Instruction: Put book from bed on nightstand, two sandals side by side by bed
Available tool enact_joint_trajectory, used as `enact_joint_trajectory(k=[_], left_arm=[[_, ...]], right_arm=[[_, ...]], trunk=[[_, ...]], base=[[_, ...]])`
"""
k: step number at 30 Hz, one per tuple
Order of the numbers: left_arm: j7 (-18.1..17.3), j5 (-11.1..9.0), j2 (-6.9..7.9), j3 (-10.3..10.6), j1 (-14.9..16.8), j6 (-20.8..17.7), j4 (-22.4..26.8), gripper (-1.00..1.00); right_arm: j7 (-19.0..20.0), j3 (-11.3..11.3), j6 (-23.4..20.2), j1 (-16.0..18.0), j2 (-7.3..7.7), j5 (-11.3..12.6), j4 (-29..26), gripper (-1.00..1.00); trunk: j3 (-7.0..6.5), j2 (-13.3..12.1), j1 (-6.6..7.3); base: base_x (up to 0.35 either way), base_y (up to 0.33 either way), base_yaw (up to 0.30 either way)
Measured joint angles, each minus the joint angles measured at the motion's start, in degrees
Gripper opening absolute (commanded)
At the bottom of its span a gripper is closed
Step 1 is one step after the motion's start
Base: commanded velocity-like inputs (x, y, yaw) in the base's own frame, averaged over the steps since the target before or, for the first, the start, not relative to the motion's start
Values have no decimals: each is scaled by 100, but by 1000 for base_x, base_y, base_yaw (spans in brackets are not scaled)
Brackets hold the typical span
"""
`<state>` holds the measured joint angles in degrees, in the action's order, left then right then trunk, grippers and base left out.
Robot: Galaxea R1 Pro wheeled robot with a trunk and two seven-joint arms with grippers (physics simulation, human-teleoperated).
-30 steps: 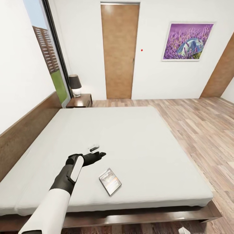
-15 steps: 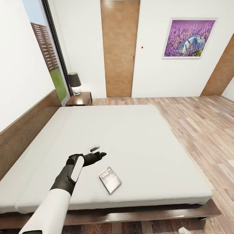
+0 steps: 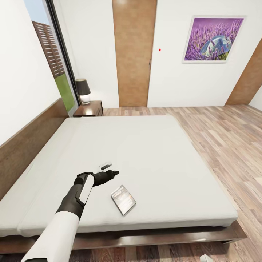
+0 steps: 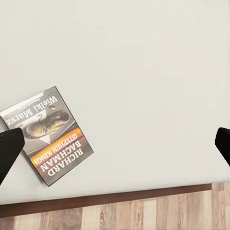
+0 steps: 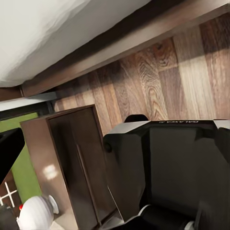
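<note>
The book (image 4: 46,135) carries readable cover text: "RICHARD BACHMAN", "(STEPHEN KING)" on an orange-and-black band, and "Wielki Marsz" on the grey part. One book lies flat on the white mattress of the bed (image 3: 145,153), near the long edge closest to the robot, nothing on top of it.

The left gripper (image 3: 108,170) hovers over the mattress just beside the book (image 3: 123,199), not touching it; its fingers are spread wide, dark tips at both edges of the left wrist view.

One nightstand (image 3: 89,108) stands past the bed's far corner, with one lamp (image 3: 83,91) on it. Two wooden door (image 3: 134,54) panels and one lavender picture (image 3: 213,39) sit on the far wall.

Whether the right gripper is spread or closed cannot be told.
</note>
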<state>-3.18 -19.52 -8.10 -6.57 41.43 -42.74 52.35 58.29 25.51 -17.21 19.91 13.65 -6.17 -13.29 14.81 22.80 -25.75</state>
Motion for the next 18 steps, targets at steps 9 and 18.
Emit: enact_joint_trajectory(k=[9,18], left_arm=[[0,0,0,0,0,2,0,100],[0,0,-7,0,0,-1,-1,100]], right_arm=[[-6,0,0,0,0,0,0,100],[-6,0,1,0,0,0,0,100]], trunk=[[63,0,0],[126,0,0]], base=[[0,0,0],[0,0,0]])
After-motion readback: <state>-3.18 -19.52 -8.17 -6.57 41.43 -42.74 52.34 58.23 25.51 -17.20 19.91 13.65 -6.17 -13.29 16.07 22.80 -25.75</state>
